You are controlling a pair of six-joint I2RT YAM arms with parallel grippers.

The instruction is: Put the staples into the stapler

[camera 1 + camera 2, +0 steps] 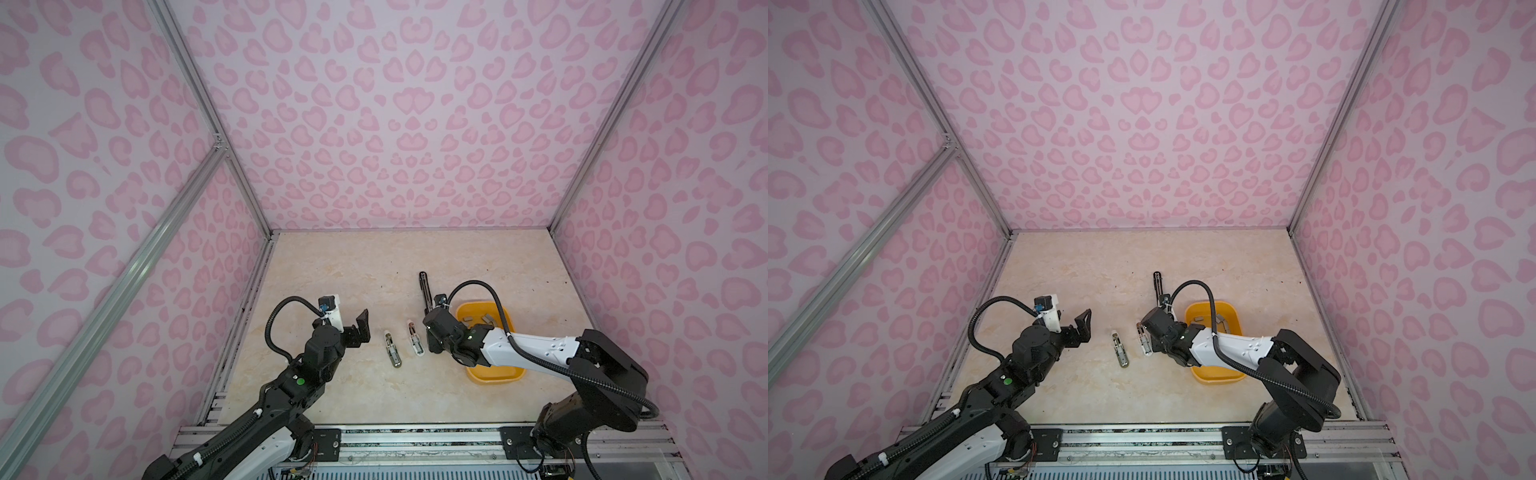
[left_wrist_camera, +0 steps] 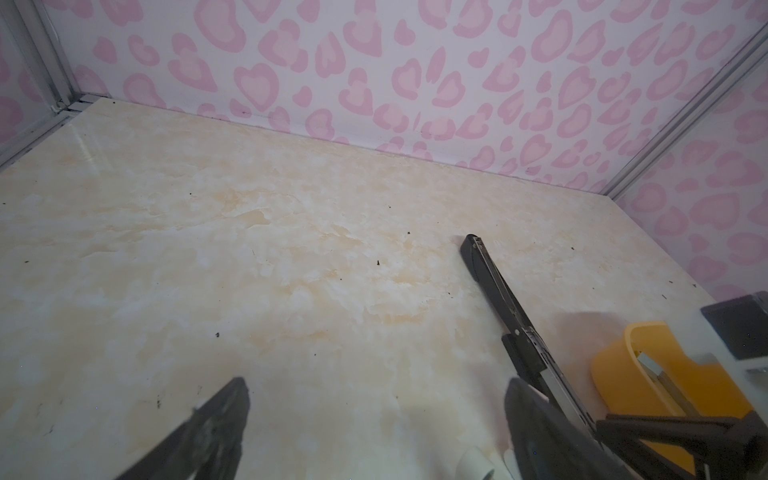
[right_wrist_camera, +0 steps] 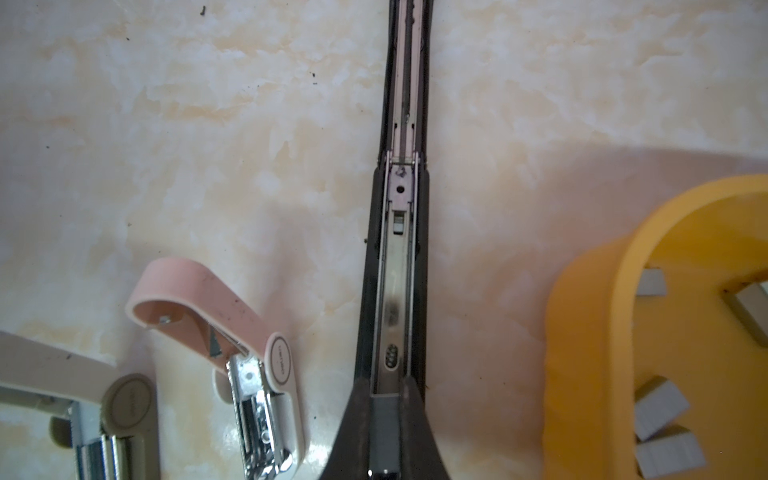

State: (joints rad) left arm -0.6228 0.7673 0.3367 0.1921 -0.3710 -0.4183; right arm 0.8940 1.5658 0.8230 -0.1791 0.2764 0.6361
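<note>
Both top views show three staplers on the bench (image 1: 332, 266): one long black stapler (image 1: 424, 291), folded out flat and pointing far, and two small ones near the middle. These are a pink stapler (image 1: 415, 340) and, to its left, an olive stapler (image 1: 392, 352), both with their lids swung open. One yellow tray (image 1: 505, 373) sits just right of the black stapler and holds the staples (image 3: 658, 405). The right wrist view shows at least four grey strips in it, some cut by the frame edge. In the top views only two or three show at the tray's far end, because the right arm lies across the rest, so the full count cannot be told. There are two arms with one claw each. The left claw (image 2: 376, 388) hangs released, fingers wide apart, over bare bench left of the small staplers, touching nothing. The right claw (image 3: 386, 388) is hidden under its own wrist in the top views. Its wrist view shows it clenched at the near end of the black stapler's open metal channel, pinching a flat grey strip (image 3: 384, 419) whose near end runs out of frame. Whether that strip touches the channel cannot be told.
</note>
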